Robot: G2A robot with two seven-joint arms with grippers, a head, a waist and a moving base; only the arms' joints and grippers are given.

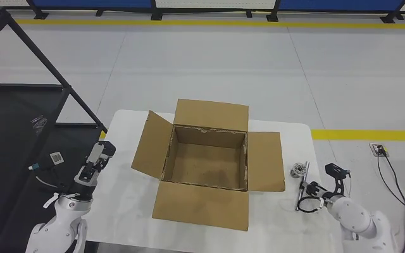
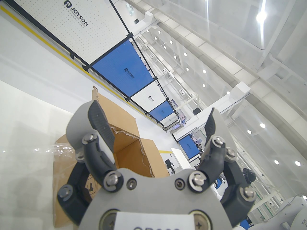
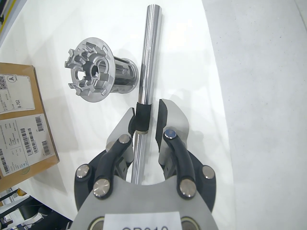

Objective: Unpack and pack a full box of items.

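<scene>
I've got the cardboard box [image 1: 201, 205] mid-table [image 1: 126, 190], all four flaps folded out. The right end effector [image 3: 148, 112] is down at the table's right edge. It's open, with its fingers straddling a steel rod [image 3: 150, 56] at the rod's black band, and one pad sits right against that band. A flanged metal hub [image 3: 96, 75] stands on its end just beside the rod. White barcode labels [image 3: 16, 92] sit on the near box flap. The left end effector [image 2: 153, 111] hangs open and holds nothing, left of the box.
</scene>
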